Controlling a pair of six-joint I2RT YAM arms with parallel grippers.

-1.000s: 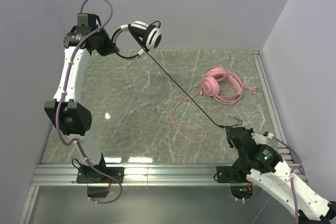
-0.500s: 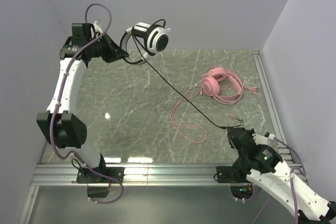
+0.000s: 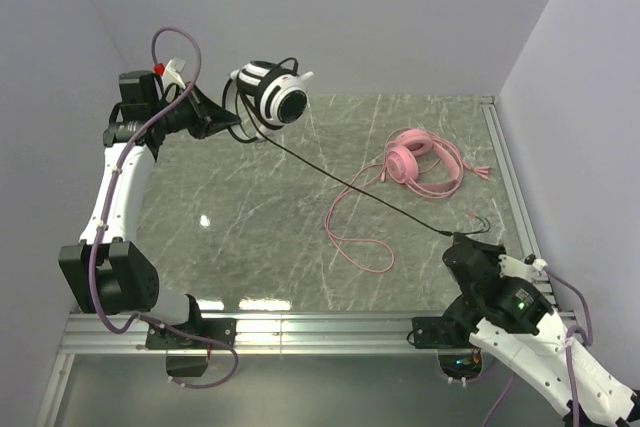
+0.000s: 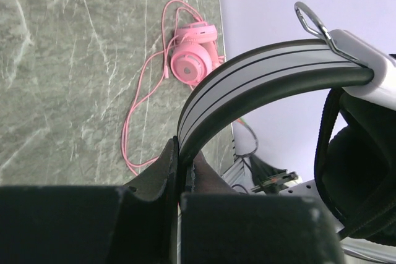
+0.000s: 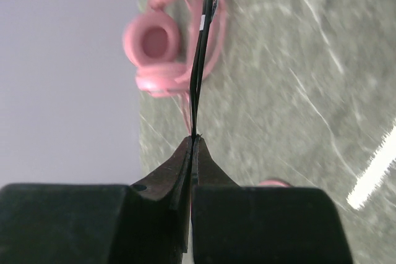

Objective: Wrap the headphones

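Clearly aloft above the far-left of the grey marbled desk (image 3: pixel 230 217), clamped by its stiff band (image 4: pixel 260 72) in the left hand (image 4: pixel 184 171): black-and-white over-ear headset (image 3: pixel 272 94) — looks light, rigid. Pinched in the right hand (image 5: pixel 193 146), thin black cable (image 5: pixel 201 60) — looks limp, slippery; likely best taken near the free end.

Tabletop (image 3: pixel 250 217): glossy, green marble-look stone. Black-and-white headset (image 3: pixel 272 93): smooth plastic band, matt padded cups. Pink headset (image 3: pixel 405 160): smooth plastic.

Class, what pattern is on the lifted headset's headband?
White with thin black stripes; the headband shows best in the left wrist view.
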